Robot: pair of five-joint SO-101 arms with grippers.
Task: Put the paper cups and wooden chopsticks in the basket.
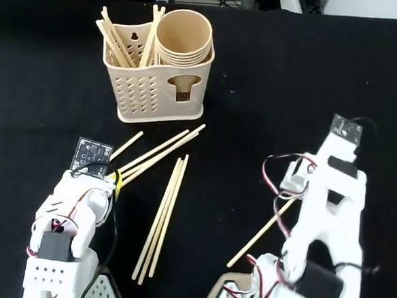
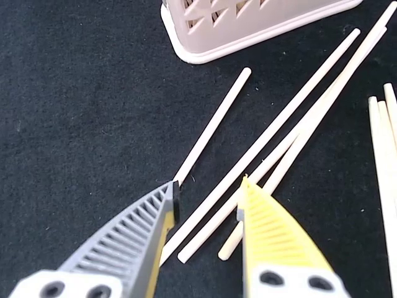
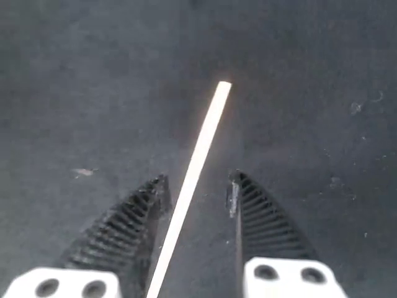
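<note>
I am keeping watch on my left gripper (image 2: 209, 184), which is standing wide, its grey and yellow fingers straddling pale wooden chopsticks (image 2: 279, 143) lying loose on the black table (image 2: 74, 112). My right gripper (image 3: 198, 180) is gaping too, a single wooden chopstick (image 3: 201, 143) lying between its black fingers, clear of both. Farther out, the cream perforated plastic basket (image 1: 154, 95) is standing upright, holding a stack of tan paper cups (image 1: 184, 35) and more slanting chopsticks (image 1: 118, 37).
</note>
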